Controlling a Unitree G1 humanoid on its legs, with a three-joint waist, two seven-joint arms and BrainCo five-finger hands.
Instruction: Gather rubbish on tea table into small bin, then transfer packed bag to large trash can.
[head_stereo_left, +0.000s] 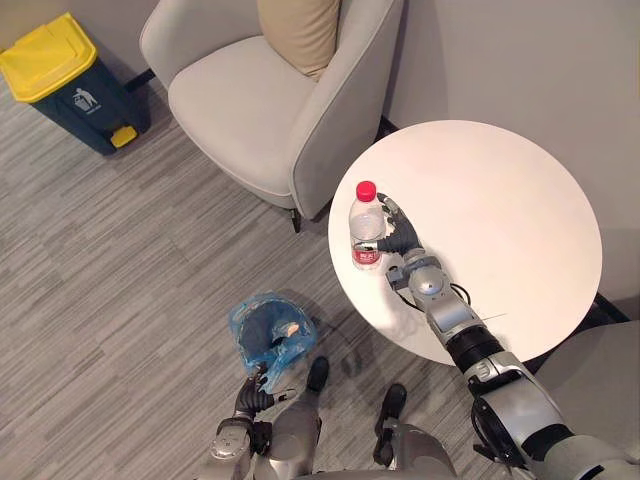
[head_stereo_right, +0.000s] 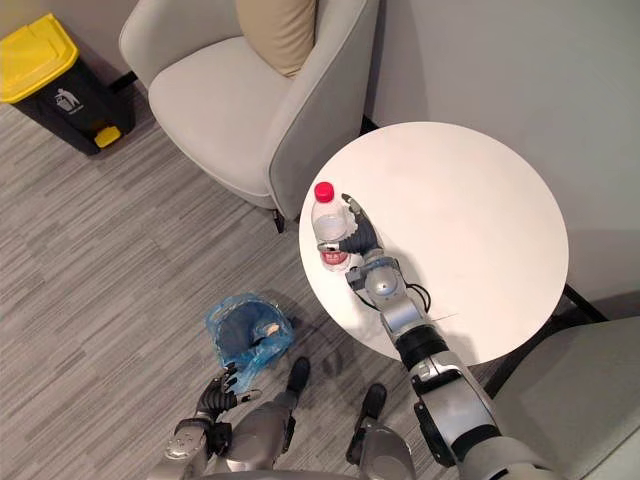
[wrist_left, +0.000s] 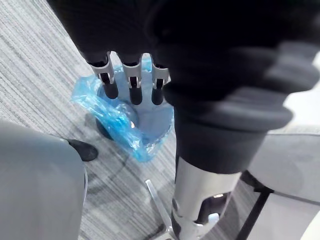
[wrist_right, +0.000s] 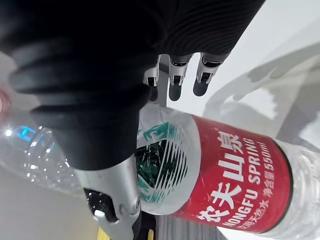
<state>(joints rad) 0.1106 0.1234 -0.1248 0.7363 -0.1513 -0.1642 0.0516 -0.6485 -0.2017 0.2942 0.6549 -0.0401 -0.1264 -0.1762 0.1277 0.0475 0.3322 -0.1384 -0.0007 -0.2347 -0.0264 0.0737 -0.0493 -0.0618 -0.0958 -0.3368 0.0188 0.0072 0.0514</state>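
Note:
A clear water bottle (head_stereo_left: 367, 225) with a red cap and red label stands upright near the left edge of the round white tea table (head_stereo_left: 500, 220). My right hand (head_stereo_left: 400, 238) is against its right side. In the right wrist view the thumb (wrist_right: 115, 190) crosses in front of the bottle (wrist_right: 225, 175) and the fingers (wrist_right: 172, 82) stand open beside it. The small bin lined with a blue bag (head_stereo_left: 270, 332) stands on the floor left of the table, with a pale scrap inside. My left hand (head_stereo_left: 252, 395) hangs just in front of the bin, its fingers (wrist_left: 131, 82) straight and holding nothing.
A dark large trash can with a yellow lid (head_stereo_left: 70, 85) stands at the far left on the grey striped carpet. A light grey armchair (head_stereo_left: 250, 110) with a tan cushion (head_stereo_left: 300, 30) sits behind the table's left side.

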